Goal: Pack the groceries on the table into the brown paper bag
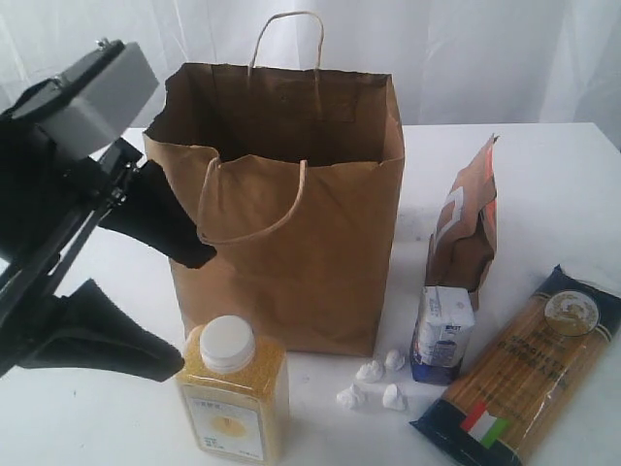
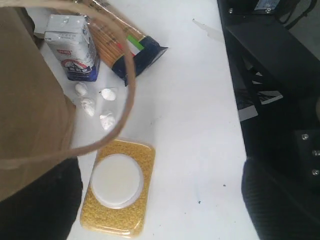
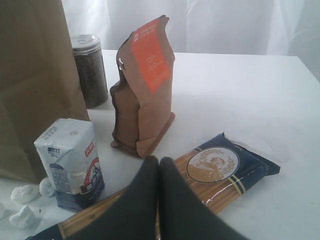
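Brown paper bag [image 1: 291, 282] upright, open; yellow-grain bottle [image 1: 233, 403] in front; pouch [image 1: 464, 233], carton [image 1: 441, 335], spaghetti packet [image 1: 524, 379] beside.

I cannot see down into the brown paper bag [image 1: 291, 243]; its inside is dark from the outside camera. Beside my left pincer [image 1: 184, 311], the label on the white-capped yellow-grain bottle [image 1: 233, 388] is too blurry to read. From the left wrist camera the bag is very close and fuzzy, and it covers part of the bench [image 2: 200, 125]. My right pincer [image 3: 159, 162] hides the middle of the long spaghetti packet [image 3: 220, 165] just under it, and the packet's near end runs off the picture. Beyond that pincer, the words on the small white-blue carton [image 3: 70, 160] are too tiny to read.
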Motion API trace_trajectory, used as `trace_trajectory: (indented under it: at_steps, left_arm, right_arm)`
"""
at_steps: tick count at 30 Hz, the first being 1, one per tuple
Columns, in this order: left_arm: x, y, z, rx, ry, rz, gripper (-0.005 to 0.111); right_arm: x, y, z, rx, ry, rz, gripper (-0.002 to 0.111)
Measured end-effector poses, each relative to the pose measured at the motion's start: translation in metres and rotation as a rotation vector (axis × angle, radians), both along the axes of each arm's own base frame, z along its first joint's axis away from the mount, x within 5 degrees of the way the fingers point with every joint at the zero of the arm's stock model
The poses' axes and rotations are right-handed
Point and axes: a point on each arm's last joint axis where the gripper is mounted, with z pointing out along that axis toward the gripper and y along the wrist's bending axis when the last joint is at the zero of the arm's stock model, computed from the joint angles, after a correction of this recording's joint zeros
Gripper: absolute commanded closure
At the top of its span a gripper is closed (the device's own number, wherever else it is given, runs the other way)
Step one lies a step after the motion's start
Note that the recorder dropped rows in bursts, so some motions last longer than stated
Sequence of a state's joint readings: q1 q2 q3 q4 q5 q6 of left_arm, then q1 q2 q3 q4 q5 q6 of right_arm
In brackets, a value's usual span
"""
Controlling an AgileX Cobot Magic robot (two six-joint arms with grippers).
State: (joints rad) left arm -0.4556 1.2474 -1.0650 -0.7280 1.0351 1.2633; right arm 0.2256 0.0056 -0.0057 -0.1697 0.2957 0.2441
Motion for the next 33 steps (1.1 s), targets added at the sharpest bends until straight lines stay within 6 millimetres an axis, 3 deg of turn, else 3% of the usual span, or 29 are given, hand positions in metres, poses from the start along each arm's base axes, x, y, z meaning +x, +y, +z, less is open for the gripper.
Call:
trace_trajectory:
  at_steps: [8,14,17,19,25,26,33]
  left_arm:
    - [0.027,-0.017,-0.038,0.052,0.09,-0.018,0.021]
    - [0.032,-0.022,-0.079,0.099,0.069,0.021,0.021]
    - [0.034,-0.021,-0.087,0.106,0.023,0.044,0.021]
    - [0.035,-0.02,-0.092,0.112,0.001,0.056,0.03]
    - [0.035,-0.02,-0.092,0.104,0.005,0.068,0.1]
    - [0.035,-0.02,-0.092,0.105,0.01,0.074,0.106]
    - [0.02,-0.014,-0.078,0.097,0.036,0.071,0.106]
  right_arm:
    - [0.0,0.0,0.0,0.0,0.0,0.0,0.108]
    - [0.0,0.0,0.0,0.0,0.0,0.0,0.108]
    - [0.0,0.0,0.0,0.0,0.0,0.0,0.108]
    - [0.0,0.0,0.0,0.0,0.0,0.0,0.108]
    - [0.0,0.0,0.0,0.0,0.0,0.0,0.108]
    - [0.0,0.0,0.0,0.0,0.0,0.0,0.108]
    - [0.0,0.0,0.0,0.0,0.0,0.0,0.108]
